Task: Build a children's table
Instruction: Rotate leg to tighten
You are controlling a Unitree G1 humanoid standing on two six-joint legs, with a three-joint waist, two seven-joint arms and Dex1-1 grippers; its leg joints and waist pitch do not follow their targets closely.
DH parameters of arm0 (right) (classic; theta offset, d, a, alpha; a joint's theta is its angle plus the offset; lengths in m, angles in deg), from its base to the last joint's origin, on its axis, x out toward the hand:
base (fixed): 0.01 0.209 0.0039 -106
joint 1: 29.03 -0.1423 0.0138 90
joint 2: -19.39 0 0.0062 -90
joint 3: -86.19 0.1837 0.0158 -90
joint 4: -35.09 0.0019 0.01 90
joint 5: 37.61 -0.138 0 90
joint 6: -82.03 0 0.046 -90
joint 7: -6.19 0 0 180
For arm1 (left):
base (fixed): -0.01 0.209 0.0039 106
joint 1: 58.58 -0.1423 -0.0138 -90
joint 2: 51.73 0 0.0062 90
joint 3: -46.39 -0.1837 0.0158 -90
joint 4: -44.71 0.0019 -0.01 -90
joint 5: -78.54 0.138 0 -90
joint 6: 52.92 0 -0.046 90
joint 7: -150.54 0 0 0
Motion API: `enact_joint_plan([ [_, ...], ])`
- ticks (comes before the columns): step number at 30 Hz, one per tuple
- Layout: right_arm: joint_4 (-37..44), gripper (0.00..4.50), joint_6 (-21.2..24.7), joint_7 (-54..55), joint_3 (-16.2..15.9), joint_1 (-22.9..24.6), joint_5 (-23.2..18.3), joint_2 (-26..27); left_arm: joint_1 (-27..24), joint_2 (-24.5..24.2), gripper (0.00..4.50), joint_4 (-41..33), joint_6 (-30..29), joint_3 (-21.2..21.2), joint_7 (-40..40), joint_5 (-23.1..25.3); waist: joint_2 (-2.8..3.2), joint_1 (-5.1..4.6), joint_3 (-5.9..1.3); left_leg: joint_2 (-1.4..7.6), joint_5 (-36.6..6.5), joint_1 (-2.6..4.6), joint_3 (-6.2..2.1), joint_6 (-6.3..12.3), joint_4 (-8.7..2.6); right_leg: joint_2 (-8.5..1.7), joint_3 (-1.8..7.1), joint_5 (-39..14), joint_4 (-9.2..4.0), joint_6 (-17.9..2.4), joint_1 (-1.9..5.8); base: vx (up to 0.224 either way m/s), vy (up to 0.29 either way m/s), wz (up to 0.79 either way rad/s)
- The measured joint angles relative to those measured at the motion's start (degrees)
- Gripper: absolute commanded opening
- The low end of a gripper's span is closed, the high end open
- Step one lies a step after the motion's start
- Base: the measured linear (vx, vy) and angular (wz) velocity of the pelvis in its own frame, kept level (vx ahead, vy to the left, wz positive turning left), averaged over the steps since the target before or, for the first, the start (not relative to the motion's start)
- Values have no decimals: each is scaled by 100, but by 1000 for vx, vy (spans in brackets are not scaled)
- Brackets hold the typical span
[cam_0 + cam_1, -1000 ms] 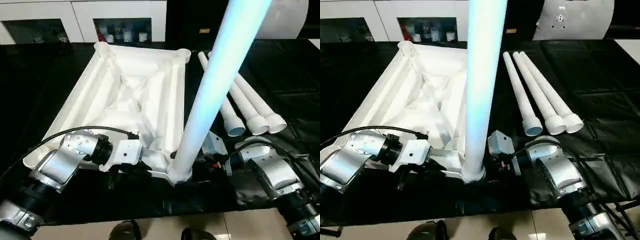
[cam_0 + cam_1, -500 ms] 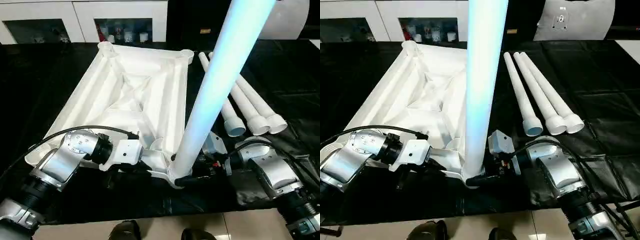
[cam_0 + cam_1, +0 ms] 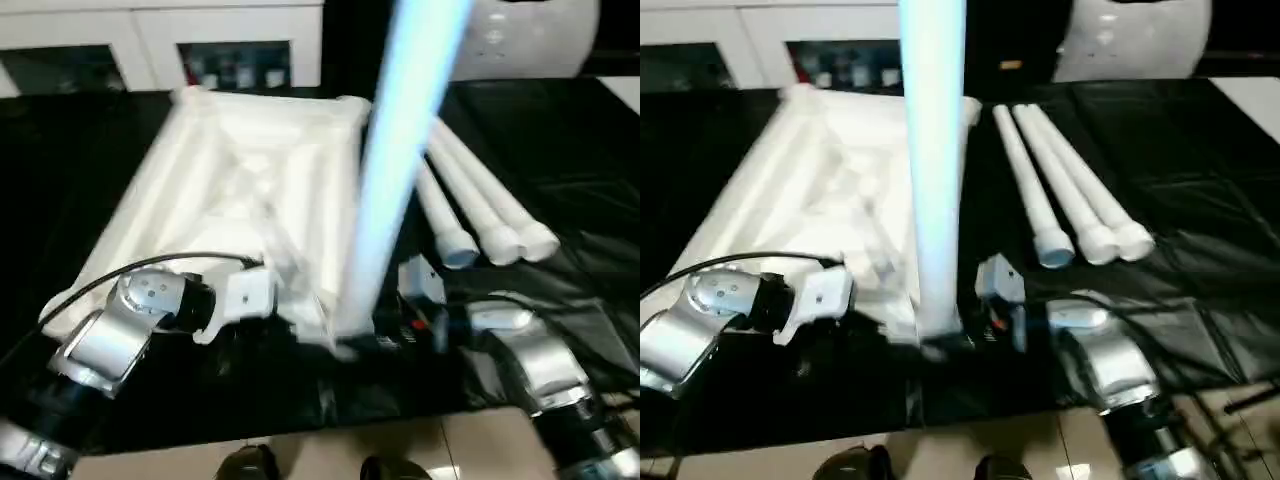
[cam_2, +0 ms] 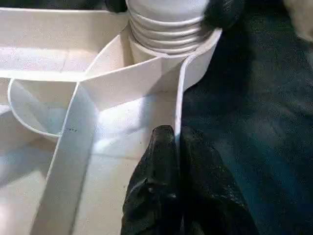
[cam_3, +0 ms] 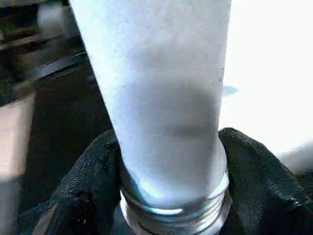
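Note:
The children's table top (image 3: 250, 180) lies upside down on the black cover, its ribbed underside facing up. One white leg (image 3: 395, 170) stands upright in the near right corner socket (image 4: 168, 39). My left gripper (image 4: 176, 134) is shut on the top's thin rim wall (image 4: 178, 93) just beside that socket. My right gripper (image 5: 171, 166) is shut on the leg, and its black fingers (image 5: 93, 166) press both sides just above the threaded end. Three more legs (image 3: 1060, 190) lie side by side to the right of the top.
The black-covered work table (image 3: 80, 150) ends close in front of me, with floor and dark shoes (image 3: 245, 465) below its edge. White cabinets (image 3: 150, 40) stand behind, and a white rounded panel (image 3: 530, 35) sits at the back right.
My right gripper's fingers have closed in around the foot of the upright leg. The whole picture has shifted and blurred, so the camera is moving. The left gripper keeps its hold.

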Motion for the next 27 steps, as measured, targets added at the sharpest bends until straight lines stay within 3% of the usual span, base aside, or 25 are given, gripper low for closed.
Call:
enact_joint_plan([
  [3, -53, 274, 180, 1080, 325, -12, 152, 471, -148, 642, 0, -400, -921, 131, 874, 145, -2, -74, 1, -5, 1, -2, 2, -1, 1, -2, 8, 1, -9, -2, -8, 0, 0, 0],
  [5, -60, 273, 237, 1478, 421, -19, 196, 628, -203, 933, 0, -548, -1251, 156, 1228, 169, -6, -61, 1, -6, 1, -3, 3, -1, -2, -2, 9, 1, -10, -1, -8, 0, 0, 0],
  [8, -274, 272, 230, 2706, 754, -166, 426, 1233, -177, 1920, 0, -642, -1907, 247, 2325, 552, -9, -33, 1, -9, 1, -10, 3, -1, -4, -2, 10, 2, -10, -3, -9, 0, 0, 0],
  [12, -410, 272, 211, 3687, 962, -339, 619, 1620, 19, 2592, 0, -490, -2190, 145, 3112, 783, -9, 31, 1, -18, 0, -22, 3, 1, -24, -5, 14, 9, -17, -14, -17, 0, 0, 0],
  [15, -406, 272, 206, 3939, 1010, -378, 669, 1729, 122, 2641, 0, -406, -2191, 110, 3197, 782, -9, 79, 1, -17, -1, -26, 3, 0, -46, -4, 9, -2, -17, 12, -24, 0, 0, 0],
  [21, -401, 272, 74, 4112, 1052, -333, 754, 1865, 249, 2343, 0, -272, -1898, -39, 2935, 787, -6, 77, -1, -14, 0, -35, 1, 2, -53, -3, 1, -8, -17, 23, -32, 0, 0, 0],
  [23, -401, 342, 4, 4109, 1051, -302, 751, 1867, 249, 2250, 0, -249, -1769, -90, 2888, 785, -6, 76, -1, -13, -1, -37, 2, 1, -51, -3, 1, -7, -17, 23, -32, 0, 0, 0],
  [27, -263, 384, -40, 3945, 1022, -145, 674, 1832, 249, 2044, 0, -193, -1498, -112, 2727, 774, -7, 87, 0, -13, 0, -39, 1, -1, -51, -3, 0, -4, -17, 26, -32, 0, 0, 0],
])
